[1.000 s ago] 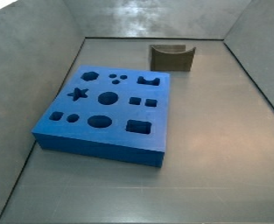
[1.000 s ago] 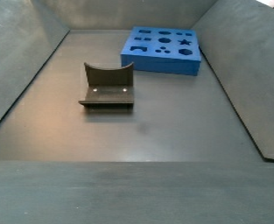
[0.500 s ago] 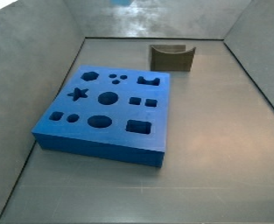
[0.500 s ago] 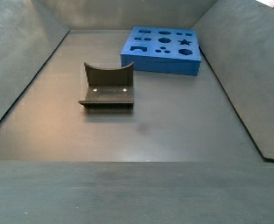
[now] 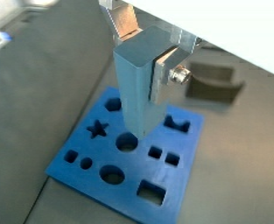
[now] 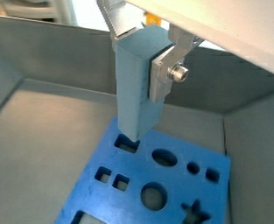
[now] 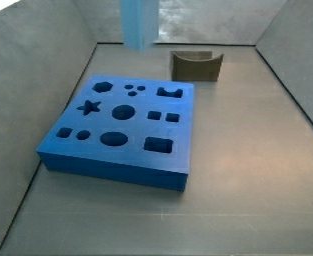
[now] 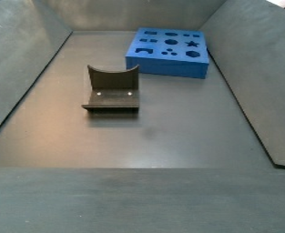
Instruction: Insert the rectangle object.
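Note:
My gripper [image 5: 145, 48] is shut on the rectangle object [image 5: 137, 96], a slim pale blue-grey bar that hangs upright between the fingers [image 5: 165, 68]. It also shows in a wrist view [image 6: 139, 87], well above the blue board [image 6: 151, 179]. In a side view the bar [image 7: 137, 22] enters from the top edge, high over the board's far end; the gripper itself is out of frame there. The blue board with shaped holes [image 7: 121, 125] lies flat on the floor, its larger square hole [image 7: 159, 145] near the front. In a side view [image 8: 171, 51] the board lies far back, with neither bar nor gripper in view.
A dark olive block with a U-shaped notch [image 7: 196, 65] stands behind the board near the back wall, and shows closer in a side view [image 8: 112, 91]. Grey walls [image 7: 39, 60] enclose the floor on all sides.
The bar has come down into a side view from the top edge; one second ago it was out of frame. Board and olive block have not moved.

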